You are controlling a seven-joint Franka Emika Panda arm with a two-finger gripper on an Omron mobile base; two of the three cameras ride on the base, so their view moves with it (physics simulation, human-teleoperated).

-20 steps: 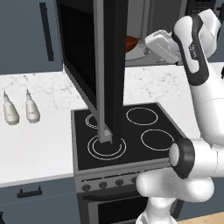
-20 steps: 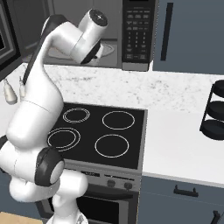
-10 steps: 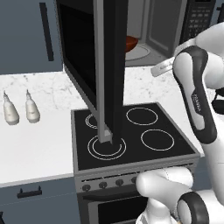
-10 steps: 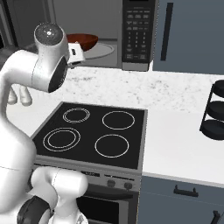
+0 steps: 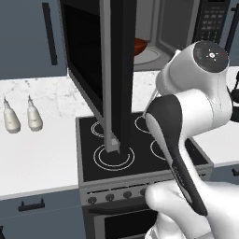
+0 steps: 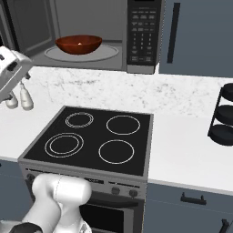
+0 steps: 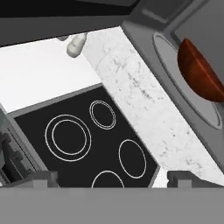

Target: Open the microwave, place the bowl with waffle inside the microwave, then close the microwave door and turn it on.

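Reddish bowl (image 6: 78, 44) sits on microwave (image 6: 91, 34) turntable | my gripper (image 7: 113, 178) wide open, empty | next: swing door (image 5: 114, 70), at 9 o'clock, shut

My left base view looks forward and down from behind the arm, close on the stove (image 5: 140, 154) and the open microwave door (image 5: 114, 70). My right base view faces the same stove (image 6: 91, 136) and the microwave (image 6: 91, 36) from the other side. My hand view looks down, rolled, at the burners (image 7: 87, 140).
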